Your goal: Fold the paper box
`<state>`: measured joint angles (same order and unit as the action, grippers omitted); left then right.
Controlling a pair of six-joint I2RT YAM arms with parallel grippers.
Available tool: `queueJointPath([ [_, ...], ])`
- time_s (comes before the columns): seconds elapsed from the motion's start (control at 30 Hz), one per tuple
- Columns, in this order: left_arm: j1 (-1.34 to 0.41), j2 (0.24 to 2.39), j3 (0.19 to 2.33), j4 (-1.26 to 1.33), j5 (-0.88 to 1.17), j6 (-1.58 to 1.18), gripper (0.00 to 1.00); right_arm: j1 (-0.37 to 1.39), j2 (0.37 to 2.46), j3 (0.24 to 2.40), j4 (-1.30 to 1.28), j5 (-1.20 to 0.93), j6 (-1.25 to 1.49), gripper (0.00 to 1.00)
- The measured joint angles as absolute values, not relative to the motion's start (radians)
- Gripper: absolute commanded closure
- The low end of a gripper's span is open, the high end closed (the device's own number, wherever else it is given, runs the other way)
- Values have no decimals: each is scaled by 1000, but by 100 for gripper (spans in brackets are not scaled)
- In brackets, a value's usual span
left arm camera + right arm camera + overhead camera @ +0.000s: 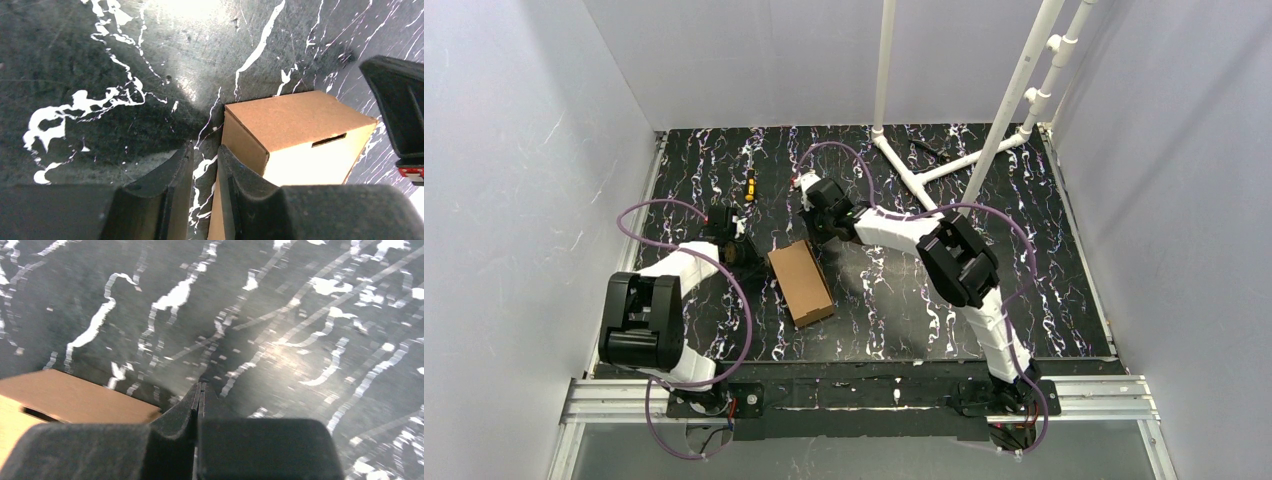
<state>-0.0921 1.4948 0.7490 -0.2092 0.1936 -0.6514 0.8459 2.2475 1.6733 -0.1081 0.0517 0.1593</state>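
Note:
The paper box (801, 282) is a closed brown cardboard box lying flat on the black marbled table (894, 320), its long side running near to far. In the left wrist view the paper box (295, 120) shows a thin slot along its upper edge. My left gripper (205, 150) stands at the box's left side with its jaws a narrow gap apart. Mostly table shows between them, and the right finger (240, 175) is against the box wall. My right gripper (200, 386) is shut with nothing in it, just past the box's far end (75, 397).
A white pipe frame (944, 165) stands at the back right of the table. A small orange-and-black object (750, 186) lies at the back left. White walls close in both sides and the rear.

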Motion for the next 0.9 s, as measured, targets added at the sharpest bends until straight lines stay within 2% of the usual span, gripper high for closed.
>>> queueJointPath([
  [0.33, -87, 1345, 662, -179, 188, -717, 76, 790, 2029, 1449, -110, -15, 55, 96],
  [0.67, -102, 1370, 588, -121, 257, -767, 77, 943, 2075, 1475, -154, -35, 15, 96],
  [0.9, -125, 1378, 589, -108, 262, -767, 76, 948, 2080, 1474, -185, 27, -14, 96],
])
